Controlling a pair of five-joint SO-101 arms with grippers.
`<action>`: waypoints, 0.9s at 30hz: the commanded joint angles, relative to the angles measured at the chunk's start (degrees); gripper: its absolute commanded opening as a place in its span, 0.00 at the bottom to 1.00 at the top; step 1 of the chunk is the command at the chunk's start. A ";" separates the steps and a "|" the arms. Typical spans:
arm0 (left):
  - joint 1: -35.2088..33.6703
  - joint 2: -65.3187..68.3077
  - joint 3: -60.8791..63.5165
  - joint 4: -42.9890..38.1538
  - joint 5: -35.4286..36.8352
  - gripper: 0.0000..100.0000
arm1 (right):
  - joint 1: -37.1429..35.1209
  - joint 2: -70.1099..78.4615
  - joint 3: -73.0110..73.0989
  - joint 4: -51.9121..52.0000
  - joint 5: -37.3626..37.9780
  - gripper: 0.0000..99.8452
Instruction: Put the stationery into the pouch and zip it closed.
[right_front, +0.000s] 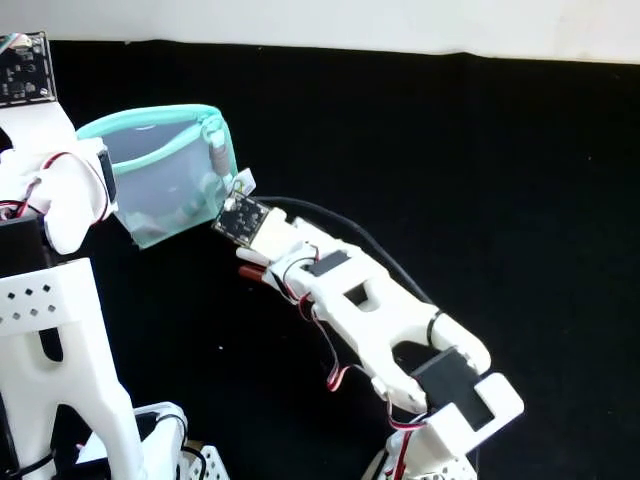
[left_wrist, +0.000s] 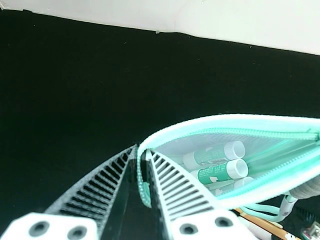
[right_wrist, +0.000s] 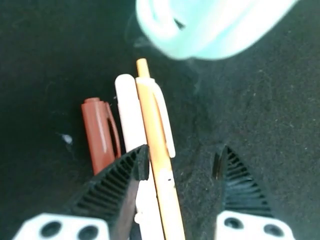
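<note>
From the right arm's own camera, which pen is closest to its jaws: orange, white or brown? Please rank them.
1. Orange pen: between the open jaws of the right gripper.
2. White pen: alongside the orange one, at one jaw's tip.
3. Brown pen: outside that jaw, beyond the white one.

Pouch (right_front: 165, 195): mint-green trim, translucent white mesh
Slim pen (right_wrist: 156, 150): orange
Thick pen (right_wrist: 129, 115): white
Marker (right_wrist: 100, 135): reddish-brown
Table (right_front: 450, 150): plain black
</note>
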 joint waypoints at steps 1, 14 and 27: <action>-0.13 2.51 1.98 1.41 0.44 0.01 | -0.04 0.22 -2.33 -1.01 -0.09 0.22; -0.31 2.51 2.33 1.32 0.44 0.01 | 0.04 -1.98 -2.33 -0.84 0.00 0.34; -0.31 2.59 2.51 1.32 0.44 0.01 | -0.04 -0.84 -2.33 -0.75 7.74 0.56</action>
